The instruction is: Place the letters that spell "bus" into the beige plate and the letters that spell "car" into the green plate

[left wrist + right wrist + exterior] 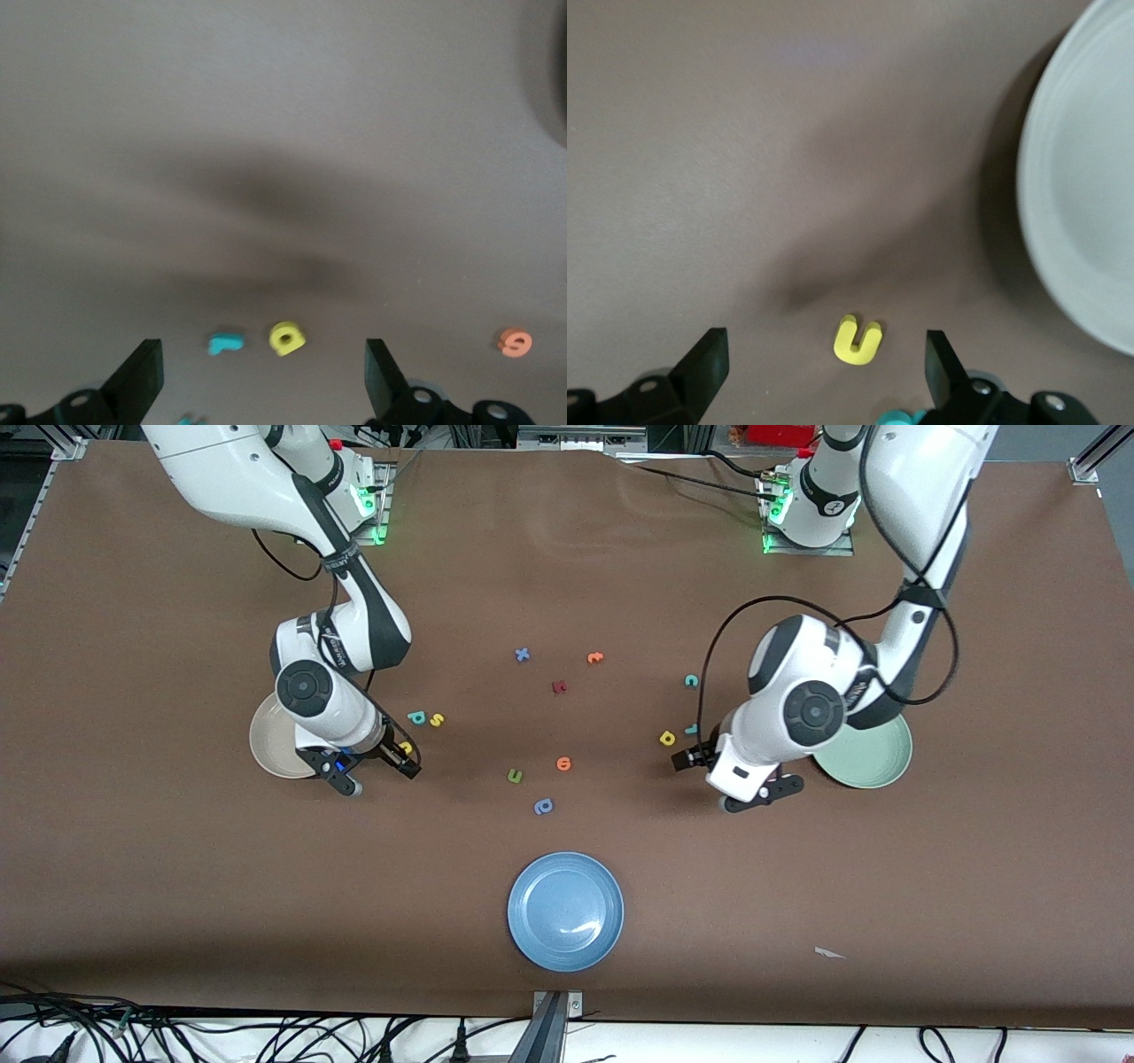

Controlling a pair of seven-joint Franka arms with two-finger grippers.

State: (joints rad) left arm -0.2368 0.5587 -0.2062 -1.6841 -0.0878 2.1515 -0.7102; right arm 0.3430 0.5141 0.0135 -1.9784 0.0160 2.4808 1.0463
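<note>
Brown table (567, 558) is strewn with small letters. Right gripper (824, 367) is spread wide over the yellow "u" (858, 341), seen between its fingertips, untouched, beige plate (1085, 204) at its 2 o'clock. Left gripper (264, 376) is spread too, over the yellow "a" (287, 338) and teal "r" (225, 342); neither is gripped.

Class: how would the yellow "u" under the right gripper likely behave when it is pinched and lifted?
The yellow u lies flat, so it probably won't roll. It looks small and foam-like, likely light and slightly squashy. The open right gripper must straddle it; a thin piece may slip.
</note>
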